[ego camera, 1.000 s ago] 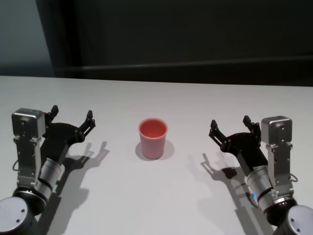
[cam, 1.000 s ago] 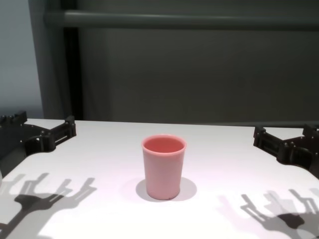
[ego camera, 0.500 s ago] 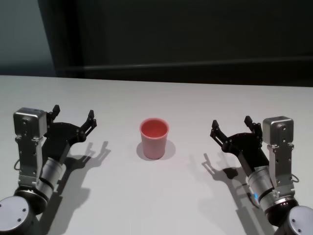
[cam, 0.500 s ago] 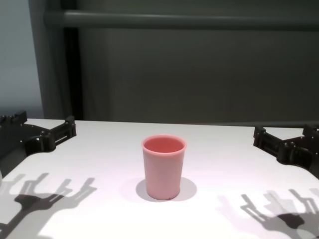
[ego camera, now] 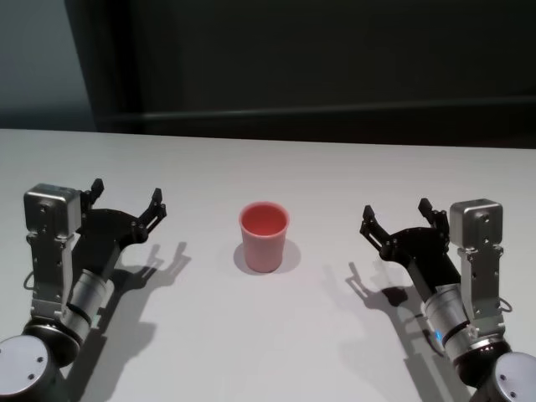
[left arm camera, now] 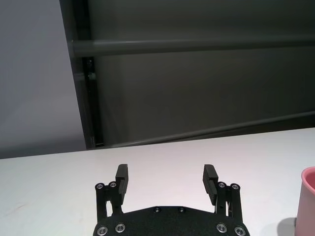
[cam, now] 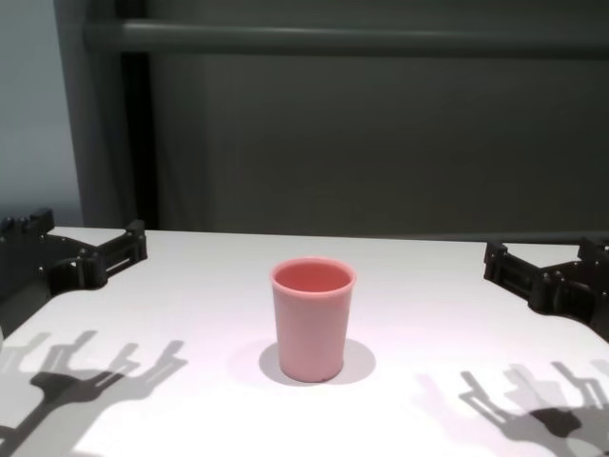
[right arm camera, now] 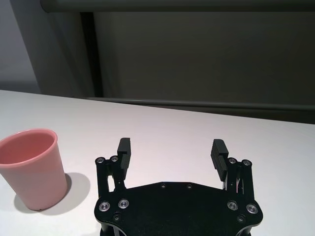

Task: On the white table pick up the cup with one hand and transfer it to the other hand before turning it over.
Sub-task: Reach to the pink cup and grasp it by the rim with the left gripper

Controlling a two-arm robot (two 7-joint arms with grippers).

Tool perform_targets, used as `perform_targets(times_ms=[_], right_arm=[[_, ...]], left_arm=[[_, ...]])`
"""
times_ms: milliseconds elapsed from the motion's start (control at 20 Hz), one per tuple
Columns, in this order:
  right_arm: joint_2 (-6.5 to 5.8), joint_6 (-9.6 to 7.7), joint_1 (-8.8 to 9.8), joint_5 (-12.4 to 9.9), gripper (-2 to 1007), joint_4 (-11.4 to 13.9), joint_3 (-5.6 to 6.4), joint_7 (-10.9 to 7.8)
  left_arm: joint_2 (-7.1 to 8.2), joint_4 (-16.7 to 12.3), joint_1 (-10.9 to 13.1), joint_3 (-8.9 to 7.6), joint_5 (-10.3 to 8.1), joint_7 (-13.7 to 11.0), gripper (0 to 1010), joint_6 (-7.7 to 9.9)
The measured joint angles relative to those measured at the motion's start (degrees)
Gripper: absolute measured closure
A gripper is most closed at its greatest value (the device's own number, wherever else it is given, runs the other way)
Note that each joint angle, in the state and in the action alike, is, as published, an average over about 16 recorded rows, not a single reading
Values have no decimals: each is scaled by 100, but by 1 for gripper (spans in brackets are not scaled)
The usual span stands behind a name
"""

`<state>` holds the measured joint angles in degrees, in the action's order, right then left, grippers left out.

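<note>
The pink cup [ego camera: 265,237] stands upright, mouth up, in the middle of the white table [ego camera: 268,167]; the chest view shows the cup [cam: 313,319] straight ahead. My left gripper [ego camera: 126,193] hovers to the cup's left, open and empty, fingers pointing forward. In the left wrist view only the cup's edge [left arm camera: 307,196] shows beside this gripper [left arm camera: 166,174]. My right gripper [ego camera: 394,209] hovers to the cup's right, also open and empty. The right wrist view shows the cup [right arm camera: 33,167] well off to one side of that gripper [right arm camera: 172,147]. Neither gripper touches the cup.
A dark wall with a horizontal rail [cam: 343,38] rises behind the table's far edge. Both grippers cast forked shadows [cam: 86,381] on the near tabletop. Bare white surface lies all around the cup.
The left gripper has barely moved. The cup and the right gripper have not moved.
</note>
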<state>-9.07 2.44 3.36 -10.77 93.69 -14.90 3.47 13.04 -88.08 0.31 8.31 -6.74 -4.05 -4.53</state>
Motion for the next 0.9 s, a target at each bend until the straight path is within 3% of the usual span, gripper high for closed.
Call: perform_targets(times_ms=[400,900], right_arm=[[0,0,0,0,3,0,0,0],[0,0,0,0,3,0,0,0]], left_arm=[[263,-267,-34,-37,311,-283,9,95],[828,-791,-232,-60,734,-895,9,375]])
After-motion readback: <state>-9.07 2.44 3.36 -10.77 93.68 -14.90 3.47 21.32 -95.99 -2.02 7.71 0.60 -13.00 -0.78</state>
